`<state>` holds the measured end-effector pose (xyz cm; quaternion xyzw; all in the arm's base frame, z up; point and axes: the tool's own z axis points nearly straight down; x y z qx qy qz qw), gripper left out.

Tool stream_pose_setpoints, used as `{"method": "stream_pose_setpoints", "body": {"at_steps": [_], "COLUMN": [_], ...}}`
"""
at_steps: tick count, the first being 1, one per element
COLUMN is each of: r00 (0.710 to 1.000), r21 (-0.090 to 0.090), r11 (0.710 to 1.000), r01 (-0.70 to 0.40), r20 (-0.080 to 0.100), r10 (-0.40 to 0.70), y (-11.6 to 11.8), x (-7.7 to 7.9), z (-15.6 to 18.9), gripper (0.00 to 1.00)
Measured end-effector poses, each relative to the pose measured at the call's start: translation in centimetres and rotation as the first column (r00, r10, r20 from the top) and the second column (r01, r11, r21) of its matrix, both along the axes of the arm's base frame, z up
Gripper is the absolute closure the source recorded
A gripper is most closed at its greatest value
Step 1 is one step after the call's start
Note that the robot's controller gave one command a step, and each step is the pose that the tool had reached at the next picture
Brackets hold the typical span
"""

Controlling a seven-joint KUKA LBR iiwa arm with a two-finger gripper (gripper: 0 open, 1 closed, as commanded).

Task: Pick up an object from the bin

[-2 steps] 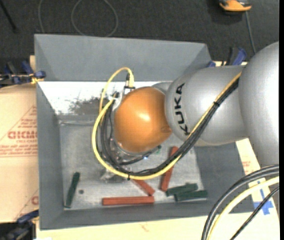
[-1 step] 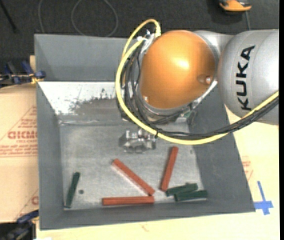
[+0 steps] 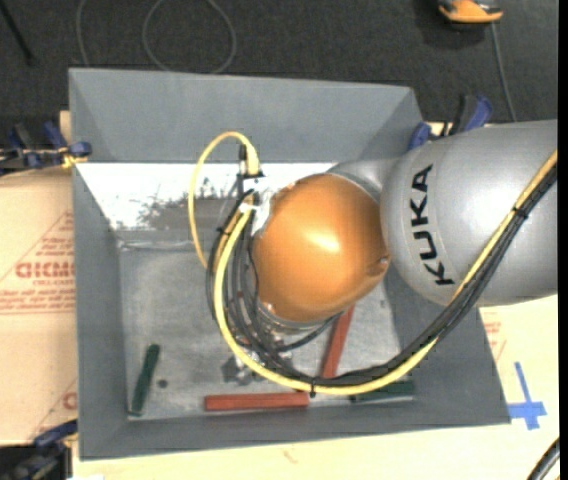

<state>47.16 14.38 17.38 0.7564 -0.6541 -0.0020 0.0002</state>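
My gripper [image 3: 237,369] is low over the bin floor, front of centre, mostly hidden under the arm's orange cover and cables. A flat red stick [image 3: 256,402] lies along the front wall just in front of it. A second red stick [image 3: 336,346] lies at a slant to its right, its upper end hidden under the cover. Further right, a dark green stick [image 3: 384,398] lies by the front wall, partly behind a cable. I see nothing held by the gripper.
Another dark green stick [image 3: 144,378] lies at a slant in the front left corner of the bin. The arm and its orange cover hide the middle and right of the bin. Yellow and black cables loop down to the floor near the gripper.
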Motion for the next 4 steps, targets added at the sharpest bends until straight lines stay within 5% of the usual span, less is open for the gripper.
{"method": "stream_pose_setpoints", "body": {"at_steps": [1, 2, 3, 4], "r00": [1.0, 0.95, 0.772, 0.676], "r21": [0.001, -0.005, 0.002, -0.002], "r11": [1.0, 0.95, 0.772, 0.676], "r01": [0.004, -0.313, -0.635, -0.737], "r20": [0.003, 0.0, 0.001, 0.005], "r10": [-0.004, 0.313, 0.635, 0.737], "y": [0.0, -8.0, -9.3, -10.5], "x": [0.1, 1.1, 2.1, 4.1], "z": [0.1, -1.6, -9.9, -10.3], "gripper": [0.0, 0.0, 0.0, 0.0]}}
